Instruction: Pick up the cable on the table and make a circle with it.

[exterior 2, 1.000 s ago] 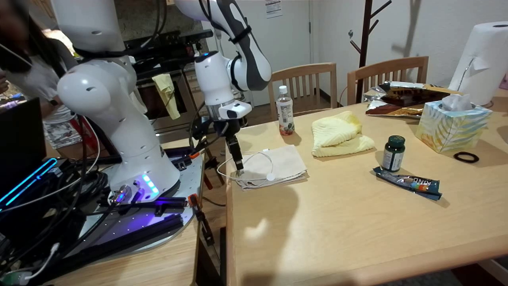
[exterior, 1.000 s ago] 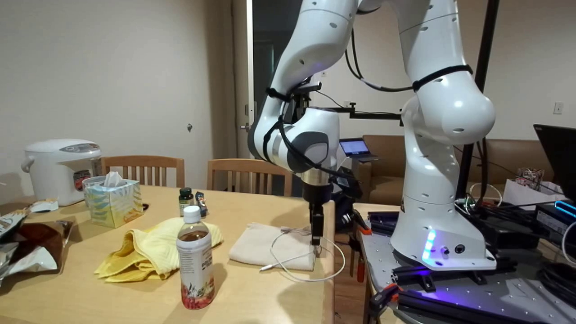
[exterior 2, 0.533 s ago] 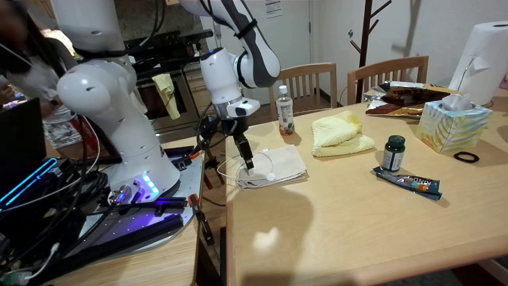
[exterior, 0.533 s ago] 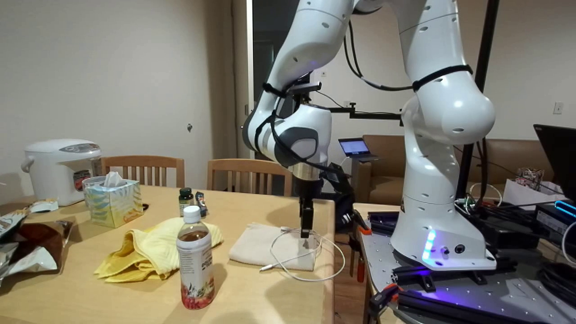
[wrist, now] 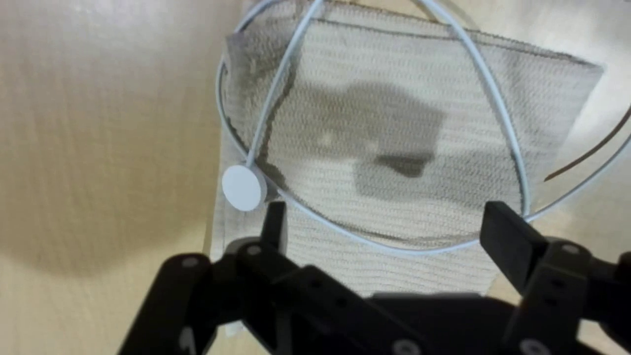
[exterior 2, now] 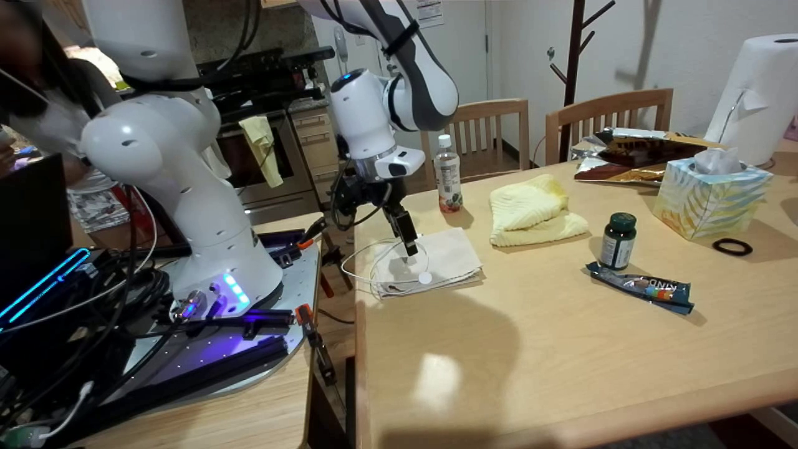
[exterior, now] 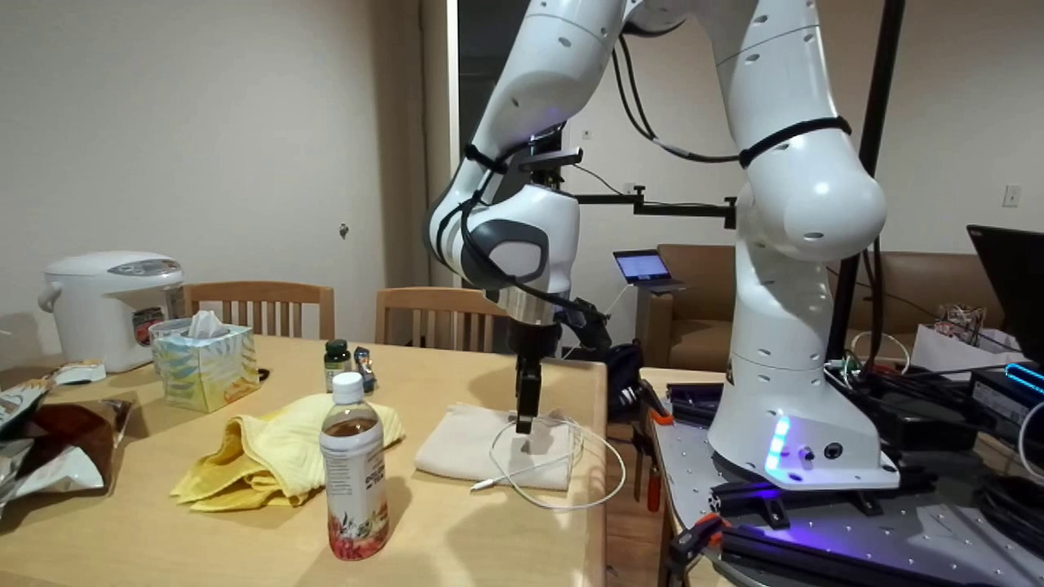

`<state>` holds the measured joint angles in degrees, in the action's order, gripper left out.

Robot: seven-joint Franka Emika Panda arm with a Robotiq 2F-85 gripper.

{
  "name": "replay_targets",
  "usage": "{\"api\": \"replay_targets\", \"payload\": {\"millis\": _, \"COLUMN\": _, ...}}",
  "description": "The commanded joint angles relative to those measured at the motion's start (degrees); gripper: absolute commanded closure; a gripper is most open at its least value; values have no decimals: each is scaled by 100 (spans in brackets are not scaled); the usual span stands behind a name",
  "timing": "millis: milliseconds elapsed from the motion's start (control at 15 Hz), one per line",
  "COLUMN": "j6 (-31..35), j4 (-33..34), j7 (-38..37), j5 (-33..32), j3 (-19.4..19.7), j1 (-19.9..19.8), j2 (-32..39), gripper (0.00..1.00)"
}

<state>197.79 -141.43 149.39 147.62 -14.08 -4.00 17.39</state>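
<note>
The thin whitish cable lies in loose, crossing loops over a pale folded cloth and partly on the bare table. A round white disc sits at one end of the cable. In an exterior view a white plug end points to the front left. My gripper hangs above the cloth with its fingers wide apart and nothing held between them. One curve of the cable passes below the gap between the fingertips. In both exterior views the gripper points down over the cloth.
A drink bottle and a yellow cloth stand close to the folded cloth. Further along are a pill bottle, a snack bar, a tissue box and foil bags. The table edge runs beside the cable.
My gripper has moved away from the robot base, from the cloth's near edge to over its middle, rising slightly at first. The cable and cloth have not visibly moved.
</note>
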Motion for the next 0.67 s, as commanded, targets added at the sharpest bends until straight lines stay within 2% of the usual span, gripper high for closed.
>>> {"api": "replay_targets", "payload": {"millis": 0, "j6": 37, "j4": 29, "j7": -3, "j5": -7, "j3": -81, "j1": -145, "j2": 303, "gripper": 0}}
{"api": "replay_targets", "payload": {"millis": 133, "j6": 33, "j4": -63, "j7": -14, "j5": 97, "j3": 279, "j1": 93, "j2": 385, "gripper": 0}}
{"api": "replay_targets", "payload": {"millis": 333, "j6": 30, "j4": -271, "j7": -18, "j5": 231, "j3": 609, "j1": 187, "j2": 282, "gripper": 0}}
{"api": "replay_targets", "payload": {"millis": 600, "j6": 29, "j4": -341, "j7": -18, "j5": 178, "j3": 785, "j1": 202, "j2": 298, "gripper": 0}}
